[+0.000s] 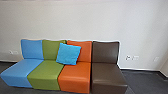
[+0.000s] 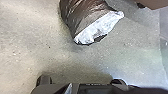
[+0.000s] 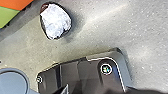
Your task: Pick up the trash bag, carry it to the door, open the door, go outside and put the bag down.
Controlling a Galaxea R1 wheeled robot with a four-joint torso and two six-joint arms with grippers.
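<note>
The trash bag [image 2: 83,16] appears in the left wrist view as a dark, shiny brown bag with a crumpled white part along one end, over the grey floor. In the right wrist view the bag [image 3: 56,22] shows mostly its white part, with a dark edge around it. A stretch of speckled floor lies between it and the robot's dark base there. Neither gripper holds the bag.
Ahead, a low sofa with blue, green, orange and brown [image 1: 107,76] sections stands against a pale wall [image 1: 82,20]. A bright blue cushion [image 1: 68,54] leans on its backrest. Dark floor [image 1: 142,81] extends to the sofa's right.
</note>
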